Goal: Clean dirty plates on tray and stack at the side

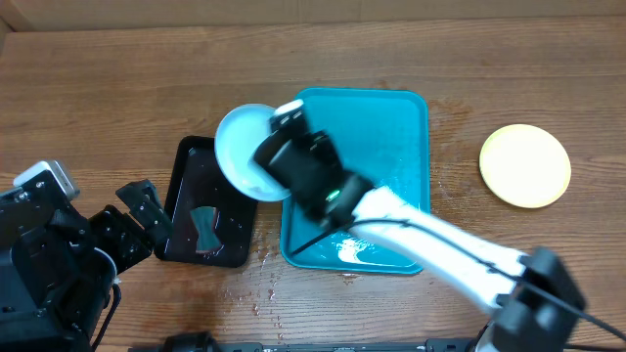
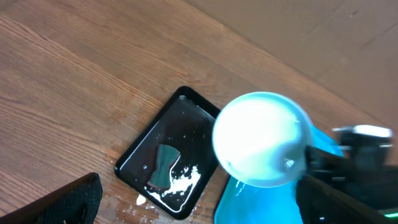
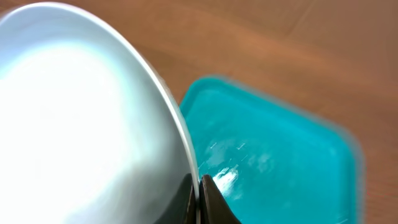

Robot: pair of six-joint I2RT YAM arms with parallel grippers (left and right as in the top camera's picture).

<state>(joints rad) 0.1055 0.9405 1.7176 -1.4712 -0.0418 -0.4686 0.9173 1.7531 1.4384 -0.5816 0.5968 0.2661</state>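
- Right end effector (image 3: pixel 200 202) pinching white plate (image 3: pixel 81 112) by its rim, tilted over tray's (image 1: pixel 391 127) left edge.
- Left end effector (image 1: pixel 155 217) released, empty, beside black tray (image 1: pixel 188 147).

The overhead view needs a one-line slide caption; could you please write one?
Right gripper holds a pale plate between black tray and turquoise tray; yellow plate lies apart.

No readable text, label, brand, number or sign was found in any view. Nothing legible was seen on any surface shown.
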